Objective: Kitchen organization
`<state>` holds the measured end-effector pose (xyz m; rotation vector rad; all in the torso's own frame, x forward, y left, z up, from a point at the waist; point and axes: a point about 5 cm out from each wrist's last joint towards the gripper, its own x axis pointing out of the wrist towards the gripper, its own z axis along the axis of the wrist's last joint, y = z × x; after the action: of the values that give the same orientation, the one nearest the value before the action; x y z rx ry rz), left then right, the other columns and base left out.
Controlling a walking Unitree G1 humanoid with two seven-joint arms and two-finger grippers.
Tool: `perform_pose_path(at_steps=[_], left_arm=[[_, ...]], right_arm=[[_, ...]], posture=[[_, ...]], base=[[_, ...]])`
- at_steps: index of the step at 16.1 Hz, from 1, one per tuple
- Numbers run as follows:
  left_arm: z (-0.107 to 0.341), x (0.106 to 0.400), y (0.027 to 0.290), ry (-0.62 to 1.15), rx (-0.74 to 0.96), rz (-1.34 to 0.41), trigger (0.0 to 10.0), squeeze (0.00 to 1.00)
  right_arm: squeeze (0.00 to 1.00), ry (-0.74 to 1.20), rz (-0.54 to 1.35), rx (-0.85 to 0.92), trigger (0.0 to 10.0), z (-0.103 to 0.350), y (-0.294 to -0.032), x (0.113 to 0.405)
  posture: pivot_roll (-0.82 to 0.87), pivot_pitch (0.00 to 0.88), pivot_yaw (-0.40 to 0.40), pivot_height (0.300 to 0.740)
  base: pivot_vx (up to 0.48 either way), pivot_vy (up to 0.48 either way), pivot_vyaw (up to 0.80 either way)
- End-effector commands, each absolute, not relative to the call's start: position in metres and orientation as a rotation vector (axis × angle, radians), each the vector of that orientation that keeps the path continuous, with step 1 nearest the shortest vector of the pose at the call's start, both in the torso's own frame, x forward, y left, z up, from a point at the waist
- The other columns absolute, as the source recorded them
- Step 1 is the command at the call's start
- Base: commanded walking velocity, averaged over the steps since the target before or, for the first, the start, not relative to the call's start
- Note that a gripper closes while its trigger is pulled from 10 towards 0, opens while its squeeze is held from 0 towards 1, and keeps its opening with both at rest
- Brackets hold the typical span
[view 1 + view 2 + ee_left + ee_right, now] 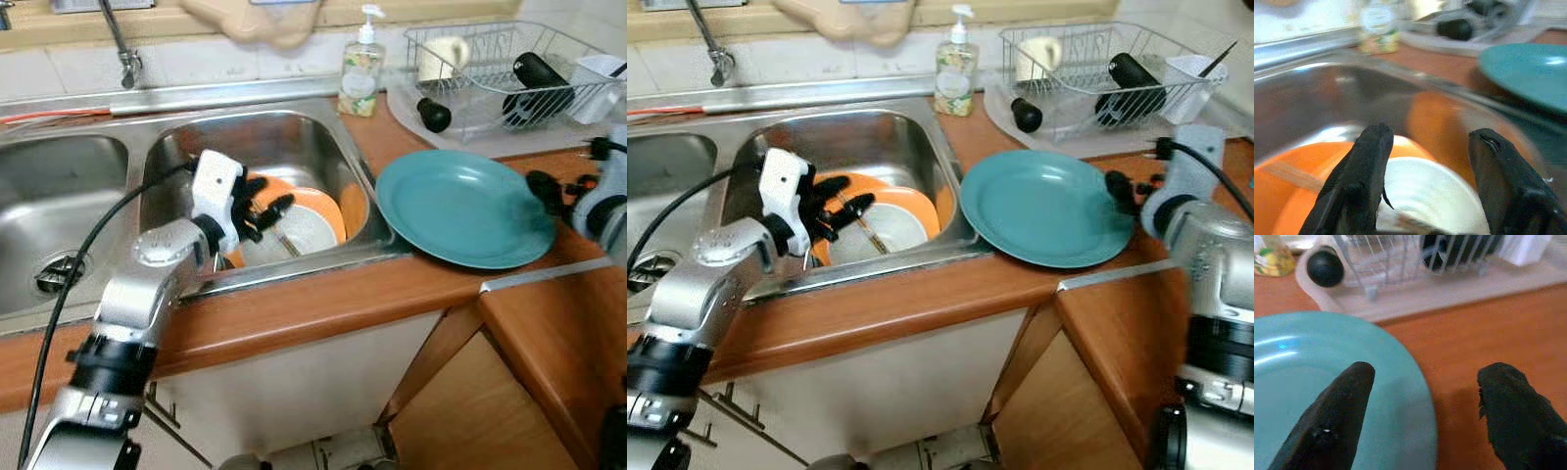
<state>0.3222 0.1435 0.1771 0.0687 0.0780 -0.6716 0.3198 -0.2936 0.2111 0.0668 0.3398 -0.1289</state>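
The left gripper [263, 213] hangs inside the right basin of the steel sink [323, 147], with its two black fingers [1364, 171] spread apart and nothing between them. Just below them lies an orange plate [323, 208] with a white plate [304, 233] stacked on top of it, and something thin like a chopstick rests across the white one. Both plates look stiff and breakable, probably wet and slippery, so I think the best place to hold is the raised rim, one finger over and one under.

Behind the sink stands a soap bottle [361, 70]. To the right, a teal plate [460, 208] lies flat on the wooden counter [323, 304], its edge hanging a little over the sink border. Further back is a wire dish rack [490, 73] with a few dark items inside.

The right gripper [1425, 411] is at the right edge of the teal plate, fingers wide open, one over the plate rim and one over bare counter, and it holds nothing. This plate is flat and smooth, so taking its rim is difficult; sliding it over the counter edge may help.
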Motion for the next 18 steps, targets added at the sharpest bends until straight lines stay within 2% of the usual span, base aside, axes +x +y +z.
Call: perform_pose_path(at_steps=[1,2,4,5,6,7,8,18], left_arm=[[0.183,0.313,0.139,0.066,0.062,-0.748,10.0,0.00],[0.182,0.307,0.137,0.066,0.058,-0.790,10.0,0.00],[0.181,0.303,0.135,0.071,0.049,-0.818,10.0,0.00],[0.181,0.297,0.134,0.076,0.036,-0.847,10.0,0.00],[0.181,0.294,0.134,0.079,0.029,-0.857,10.0,0.00],[0.182,0.290,0.134,0.083,0.017,-0.866,10.0,0.00],[0.182,0.289,0.134,0.082,0.006,-0.866,10.0,0.00],[0.182,0.287,0.135,0.087,-0.024,-0.855,10.0,0.00]], right_arm=[[1.00,0.374,-0.149,0.110,10.0,0.212,-0.304,0.318],[0.89,0.387,-0.150,0.162,10.0,0.209,-0.309,0.316],[0.08,0.408,-0.141,0.204,10.0,0.206,-0.311,0.315],[0.00,0.439,-0.093,0.295,10.0,0.199,-0.308,0.314],[0.00,0.456,-0.061,0.345,8.3,0.194,-0.305,0.314],[0.00,0.477,-0.024,0.401,3.0,0.187,-0.301,0.313],[0.00,0.481,-0.001,0.430,0.0,0.184,-0.297,0.313],[0.00,0.458,0.132,0.572,0.0,0.190,-0.274,0.315]], posture=[[-0.08,0.000,0.005,0.740],[-0.08,0.000,0.002,0.740],[-0.08,0.000,0.002,0.740],[-0.08,0.000,-0.001,0.740],[-0.08,0.000,-0.004,0.740],[-0.08,0.000,-0.005,0.740],[-0.07,0.000,-0.005,0.740],[-0.07,0.000,-0.011,0.740]], base=[[0.000,0.000,0.00],[0.000,0.000,0.00],[0.000,0.000,0.00],[0.000,0.000,0.00],[0.000,0.000,0.00],[0.000,0.000,0.00],[0.000,0.000,0.00],[0.000,0.000,0.00]])
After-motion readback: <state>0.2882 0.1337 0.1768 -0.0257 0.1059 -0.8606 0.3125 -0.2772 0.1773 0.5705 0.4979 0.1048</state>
